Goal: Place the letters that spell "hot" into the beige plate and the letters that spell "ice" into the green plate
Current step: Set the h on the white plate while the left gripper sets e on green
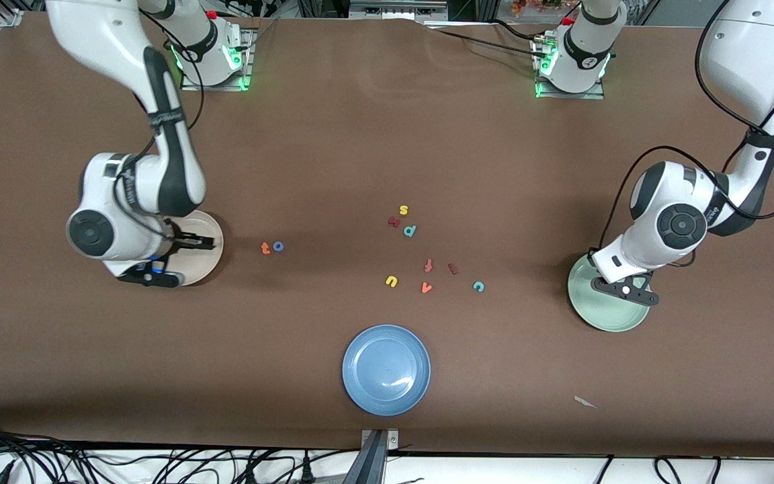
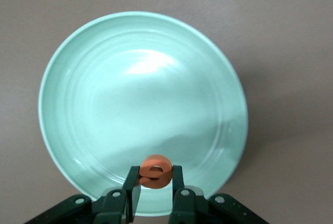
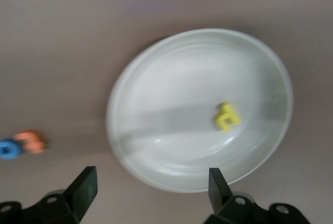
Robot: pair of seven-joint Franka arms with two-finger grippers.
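My left gripper [image 2: 155, 176] hangs over the green plate [image 2: 140, 94], shut on the orange e [image 2: 155, 170]. In the front view this gripper [image 1: 629, 290] is above the green plate [image 1: 602, 317] at the left arm's end of the table. My right gripper [image 3: 153, 182] stands open with nothing between its fingers, over the rim of the beige plate [image 3: 156, 130]. The yellow h [image 3: 227, 116] lies in that plate. The orange t [image 1: 265, 248] and blue o [image 1: 278, 246] lie side by side on the table beside the beige plate [image 1: 210, 264]. The dark red i [image 1: 453, 269] and teal c [image 1: 478, 286] lie mid-table.
Other loose letters lie mid-table: a yellow s [image 1: 403, 210], a teal p [image 1: 410, 230], a red-orange f [image 1: 428, 265], a yellow u [image 1: 392, 281] and an orange v [image 1: 426, 288]. A blue plate [image 1: 386, 369] sits nearer the front camera. A paper scrap [image 1: 585, 402] lies near the front edge.
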